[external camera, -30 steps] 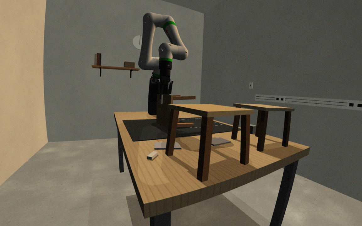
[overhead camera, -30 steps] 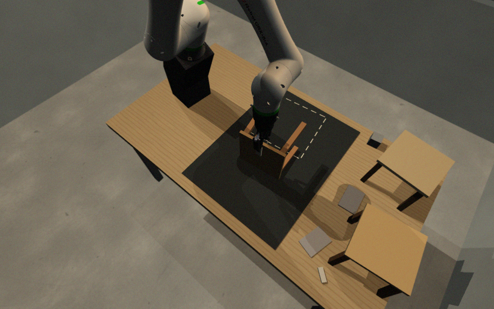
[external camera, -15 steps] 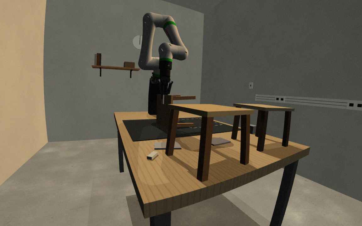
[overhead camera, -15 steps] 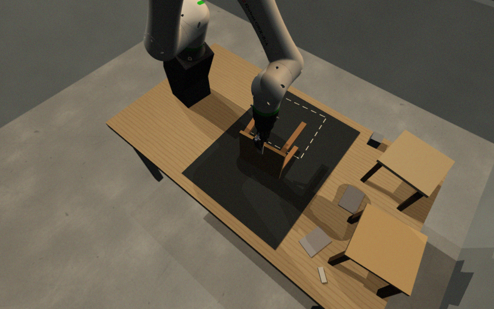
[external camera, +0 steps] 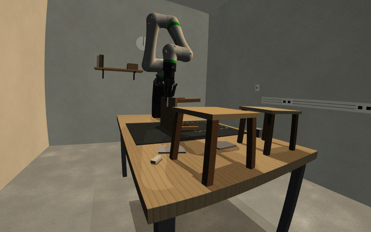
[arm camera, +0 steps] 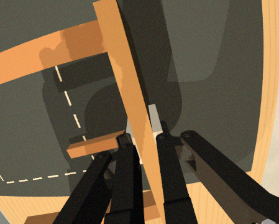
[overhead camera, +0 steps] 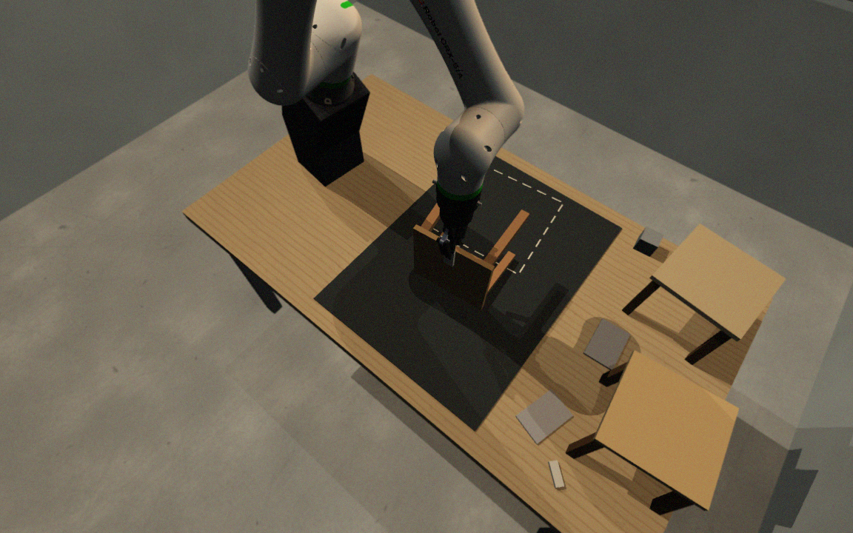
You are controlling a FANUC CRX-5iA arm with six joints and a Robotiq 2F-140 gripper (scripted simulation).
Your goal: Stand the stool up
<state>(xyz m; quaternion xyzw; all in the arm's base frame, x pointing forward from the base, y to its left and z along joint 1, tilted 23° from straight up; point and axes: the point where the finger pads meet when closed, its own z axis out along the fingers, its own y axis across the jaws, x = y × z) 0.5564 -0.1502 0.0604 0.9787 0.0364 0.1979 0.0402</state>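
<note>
1. One wooden table [overhead camera: 270,218] carries a dark mat [overhead camera: 383,311] marked with a dashed rectangle [overhead camera: 539,189].
2. Two upright stools [overhead camera: 668,427] stand at its right end.
3. Knocked-over stool [overhead camera: 456,268] lies on its side, seat upright on the rectangle's near edge.
4. Gripper [arm camera: 144,145] is clenched on that seat's top edge.

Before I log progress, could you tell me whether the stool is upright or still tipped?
Tipped: the stool lies on its side, seat vertical, legs horizontal, with the tool clamped on the seat's top edge.

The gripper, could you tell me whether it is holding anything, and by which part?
The gripper is shut on the knocked-over stool, pinching the upper edge of its seat board.
</note>
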